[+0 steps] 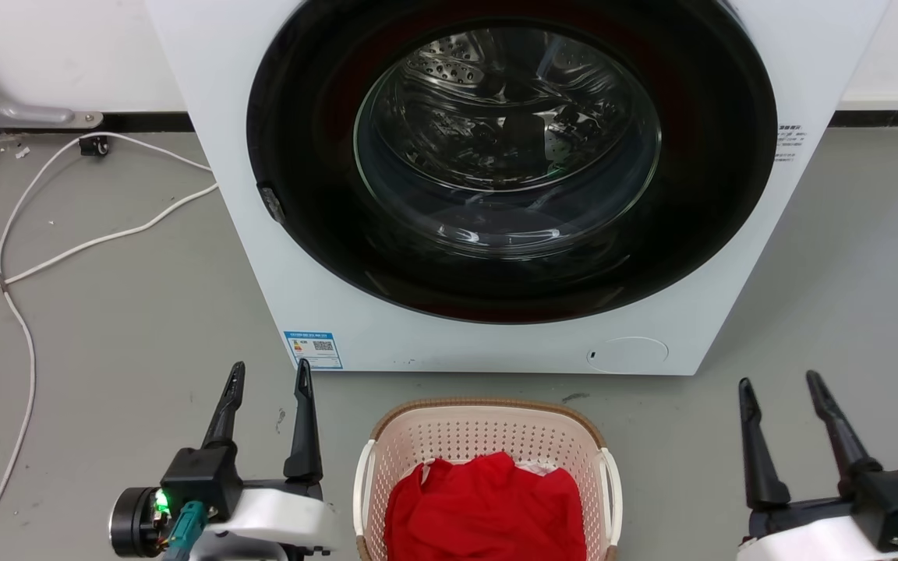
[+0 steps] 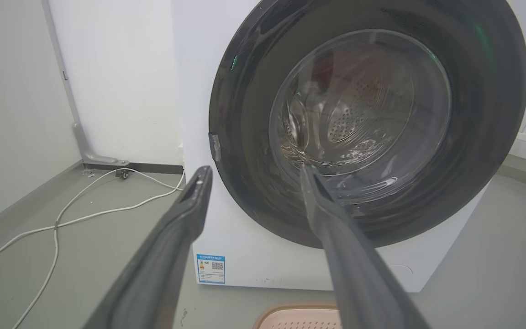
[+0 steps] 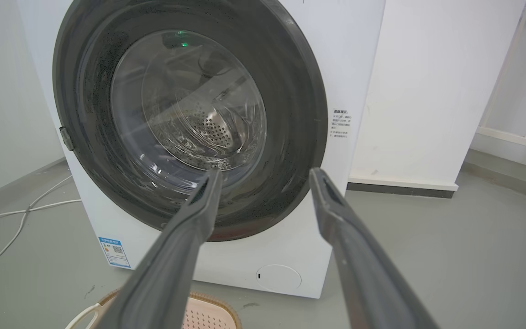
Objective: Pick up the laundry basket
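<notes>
The laundry basket [image 1: 480, 436] sits on the floor [image 1: 106, 312], not yet grasped; the left pincer [image 1: 271, 366] and right pincer [image 1: 778, 379] flank it, wide and empty.

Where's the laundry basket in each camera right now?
Head view: cream-pink perforated plastic laundry basket, bottom centre.
Left wrist view: its rim, bottom edge, right of centre.
Right wrist view: its rim, bottom edge, left of centre.
Shared landmark: blue label on white washing machine front.

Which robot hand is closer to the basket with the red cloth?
Left. The left hand is close beside the basket, on its left, not touching. The right hand is off to the basket's right, with a much wider gap.
</notes>
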You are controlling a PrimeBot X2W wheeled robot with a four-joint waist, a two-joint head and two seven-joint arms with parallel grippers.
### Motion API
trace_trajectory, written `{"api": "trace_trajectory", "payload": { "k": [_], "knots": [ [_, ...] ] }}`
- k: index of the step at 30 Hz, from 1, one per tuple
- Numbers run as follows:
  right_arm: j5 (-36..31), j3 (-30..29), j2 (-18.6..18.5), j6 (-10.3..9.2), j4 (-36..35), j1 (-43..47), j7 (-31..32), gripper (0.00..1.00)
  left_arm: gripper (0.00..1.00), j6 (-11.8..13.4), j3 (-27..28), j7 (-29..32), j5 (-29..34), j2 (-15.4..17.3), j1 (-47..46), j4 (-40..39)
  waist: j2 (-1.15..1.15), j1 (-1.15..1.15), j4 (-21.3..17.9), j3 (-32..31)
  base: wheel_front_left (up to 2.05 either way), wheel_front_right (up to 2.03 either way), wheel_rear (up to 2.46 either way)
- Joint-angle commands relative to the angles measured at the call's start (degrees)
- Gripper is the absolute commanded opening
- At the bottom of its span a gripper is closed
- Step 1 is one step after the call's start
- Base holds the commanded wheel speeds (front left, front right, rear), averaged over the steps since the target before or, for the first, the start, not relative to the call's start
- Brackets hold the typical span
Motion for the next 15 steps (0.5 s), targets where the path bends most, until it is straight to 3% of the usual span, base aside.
{"api": "trace_trajectory", "payload": {
  "k": [1, 7, 15],
  "knots": [
    [-0.23, 0.46, -0.13, -0.04, 0.74, -0.47, -0.12, 1.0, 1.0, -0.38, -0.2, -0.15, 0.28, 0.13, -1.11, 0.73, 0.0, 0.0, 0.01, 0.23, 0.0, 0.0, 0.0],
    [-1.85, 2.5, -0.13, -0.04, 5.89, -4.51, -0.12, 1.0, 1.0, -2.2, -0.45, -0.15, 1.9, 0.13, -5.44, 7.11, 0.0, 0.0, 0.03, 3.55, 0.0, 0.0, 0.0],
    [-4.9, 4.21, -0.13, -0.04, 15.85, -13.87, -0.11, 1.0, 1.0, -4.74, -1.24, -0.15, 2.29, 0.12, -16.27, 19.64, 0.0, 0.0, 0.1, 12.68, 0.0, 0.0, 0.0]
  ]
}}
